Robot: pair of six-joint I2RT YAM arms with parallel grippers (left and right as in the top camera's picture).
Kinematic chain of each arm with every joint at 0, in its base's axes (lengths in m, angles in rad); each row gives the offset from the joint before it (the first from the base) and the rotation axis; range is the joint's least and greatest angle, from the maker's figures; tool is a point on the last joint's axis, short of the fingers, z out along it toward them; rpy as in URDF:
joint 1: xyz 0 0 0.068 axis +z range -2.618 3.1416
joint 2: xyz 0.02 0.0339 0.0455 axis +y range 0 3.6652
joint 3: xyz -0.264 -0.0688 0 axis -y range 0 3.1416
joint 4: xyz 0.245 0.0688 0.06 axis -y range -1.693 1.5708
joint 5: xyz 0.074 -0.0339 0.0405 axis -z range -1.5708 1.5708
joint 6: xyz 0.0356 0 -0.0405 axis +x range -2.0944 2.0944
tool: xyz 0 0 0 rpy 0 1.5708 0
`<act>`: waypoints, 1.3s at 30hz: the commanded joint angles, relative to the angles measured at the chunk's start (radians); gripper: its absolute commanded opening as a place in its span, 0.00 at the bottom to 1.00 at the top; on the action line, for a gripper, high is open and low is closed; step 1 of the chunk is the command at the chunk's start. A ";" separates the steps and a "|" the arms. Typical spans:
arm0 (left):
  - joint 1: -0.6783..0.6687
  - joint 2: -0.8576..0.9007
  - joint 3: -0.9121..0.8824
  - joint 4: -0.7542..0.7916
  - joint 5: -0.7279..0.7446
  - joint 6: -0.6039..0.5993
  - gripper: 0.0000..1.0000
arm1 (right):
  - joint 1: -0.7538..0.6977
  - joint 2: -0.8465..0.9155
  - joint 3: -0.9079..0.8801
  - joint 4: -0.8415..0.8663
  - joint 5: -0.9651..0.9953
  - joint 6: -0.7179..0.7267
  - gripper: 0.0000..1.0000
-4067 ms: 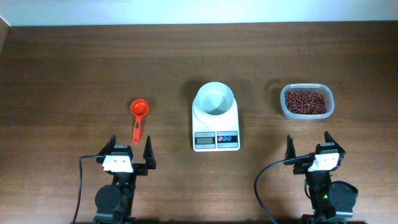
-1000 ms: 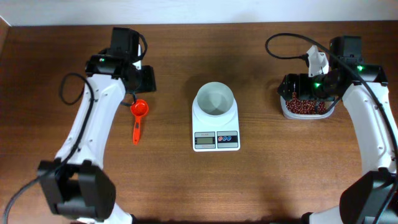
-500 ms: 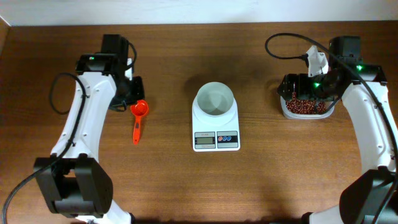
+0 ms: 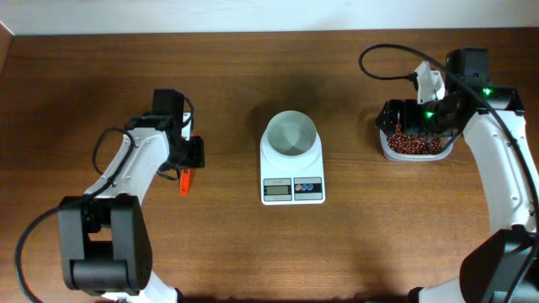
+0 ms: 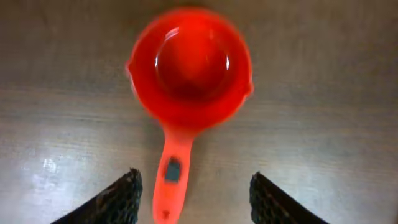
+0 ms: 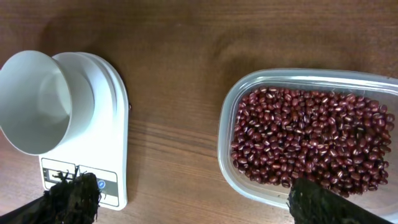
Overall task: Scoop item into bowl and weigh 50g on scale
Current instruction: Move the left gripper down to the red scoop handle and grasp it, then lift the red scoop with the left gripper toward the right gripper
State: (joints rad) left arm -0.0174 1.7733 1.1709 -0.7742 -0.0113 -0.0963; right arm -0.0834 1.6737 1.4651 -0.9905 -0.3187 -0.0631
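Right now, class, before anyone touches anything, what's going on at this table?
The left hand hovers open over the red scoop, its fingers either side of the handle, not gripping it. The right hand hangs open over the clear tub of beans. The white bowl sits empty on the scale. No beans have been scooped yet.

The bowl (image 4: 291,133) sits on the scale (image 4: 292,190) (mid-table); 1 scoop (image 5: 189,68) lies to its left, beans (image 6: 305,137) in a tub (image 6: 227,169) to its right.
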 commanded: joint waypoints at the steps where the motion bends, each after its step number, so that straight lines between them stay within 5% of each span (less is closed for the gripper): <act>1: 0.000 -0.005 -0.070 0.094 0.003 0.023 0.59 | 0.005 0.009 0.018 0.000 0.005 0.000 0.99; 13: 0.000 0.000 -0.173 0.266 -0.038 0.023 0.50 | 0.005 0.009 0.018 0.000 0.005 0.001 0.99; 29: 0.000 0.043 -0.142 0.294 0.083 0.020 0.04 | 0.005 0.009 0.018 0.000 0.005 0.000 0.99; 36: 0.001 -0.196 -0.013 0.276 0.298 -0.284 0.00 | 0.005 0.009 0.018 0.012 0.005 0.001 0.99; 38: 0.001 -0.272 0.008 0.277 0.334 -0.462 0.00 | 0.005 0.009 0.018 0.013 0.000 0.001 0.99; 39: 0.001 -0.338 0.011 0.293 0.382 -0.649 0.00 | 0.005 0.010 0.018 0.011 0.000 0.001 0.99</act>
State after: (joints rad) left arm -0.0181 1.5383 1.1591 -0.4961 0.2619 -0.4118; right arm -0.0834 1.6737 1.4654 -0.9821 -0.3161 -0.0631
